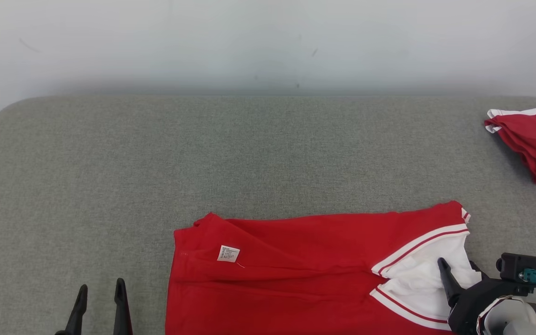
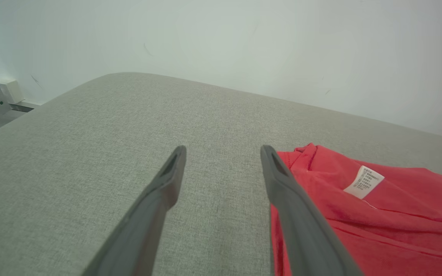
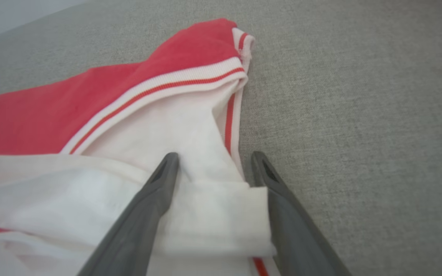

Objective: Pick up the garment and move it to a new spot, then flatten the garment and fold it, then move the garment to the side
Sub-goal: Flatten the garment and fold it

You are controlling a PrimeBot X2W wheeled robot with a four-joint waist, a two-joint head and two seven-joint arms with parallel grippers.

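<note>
Left pincer [image 1: 101,284], head view: fingers apart, empty, just beside left edge of garment [image 1: 296,279]; garment lies at near side of grey pad [image 1: 156,163]; left wrist view: only bare grey pad between fingers, garment edge beyond right finger; right wrist view: right pincer [image 3: 215,155] apart, straddling white fold [image 3: 213,214], unclamped.

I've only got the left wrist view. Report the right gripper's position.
Observer: The right gripper is open at the garment's white, stripe-trimmed end, with a white fold lying between its fingers.
Operator: Report anything else on the surface.
Observer: A second red garment lies at the grey surface's far right edge.
</note>
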